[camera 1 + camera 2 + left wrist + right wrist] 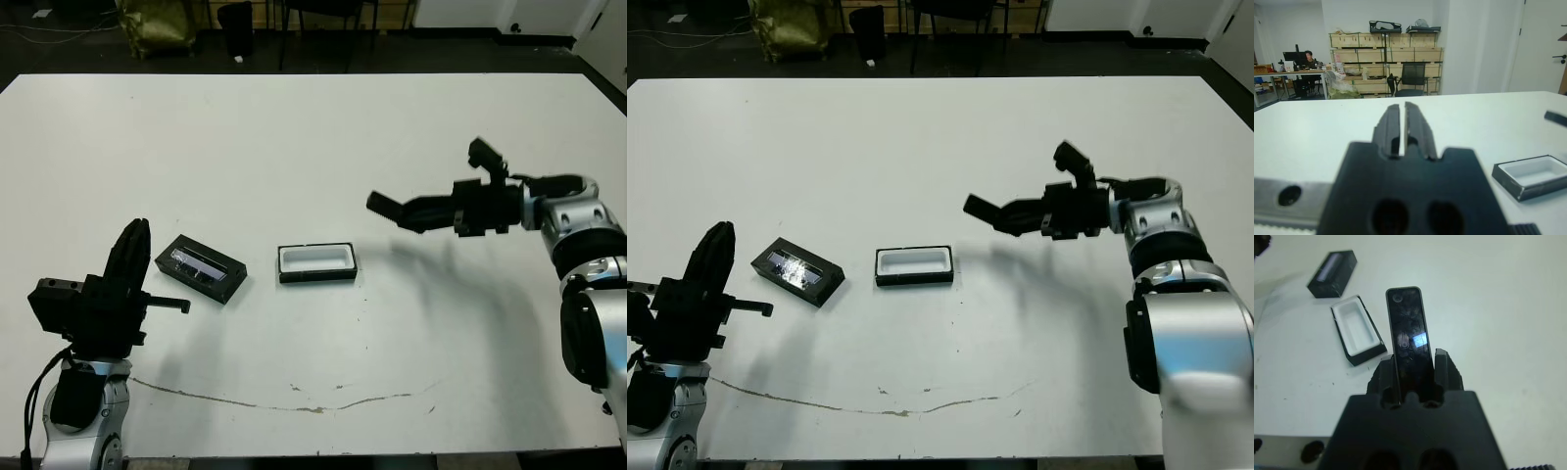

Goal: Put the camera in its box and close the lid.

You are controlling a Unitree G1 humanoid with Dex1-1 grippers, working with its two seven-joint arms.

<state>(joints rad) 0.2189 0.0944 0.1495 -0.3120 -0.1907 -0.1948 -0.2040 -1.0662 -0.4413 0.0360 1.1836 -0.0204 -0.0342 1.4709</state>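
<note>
Slim black camera (1409, 340) held above table, open white-lined box (316, 262), windowed lid (201, 269) beside it

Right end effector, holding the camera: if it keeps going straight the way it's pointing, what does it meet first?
Probably nothing soon. The right end effector points the camera toward the robot's left, above the table. The box sits lower and nearer the robot, seemingly off that line, though depth is unclear.
</note>
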